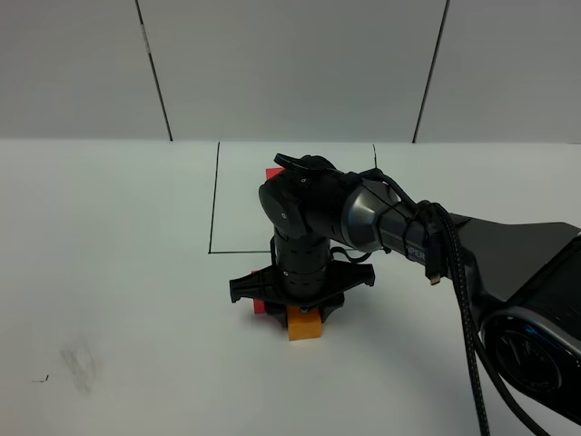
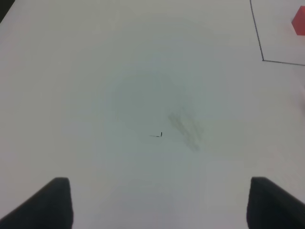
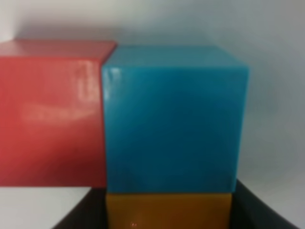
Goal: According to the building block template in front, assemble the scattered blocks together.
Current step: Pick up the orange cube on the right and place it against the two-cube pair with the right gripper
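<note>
White tabletop [image 1: 109, 272], and the right gripper [image 1: 304, 313] is clamped on the orange block [image 3: 167, 210], best pressed flush against the blue block [image 3: 174, 119] beside the red block [image 3: 50, 114] before letting go.

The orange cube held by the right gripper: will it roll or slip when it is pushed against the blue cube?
The orange cube has flat faces and square edges, so it should slide rather than roll. Its surface looks smooth and a little glossy, so it may slip in the right gripper. It looks rigid, like the blue cube it touches, so it should not deform.
</note>
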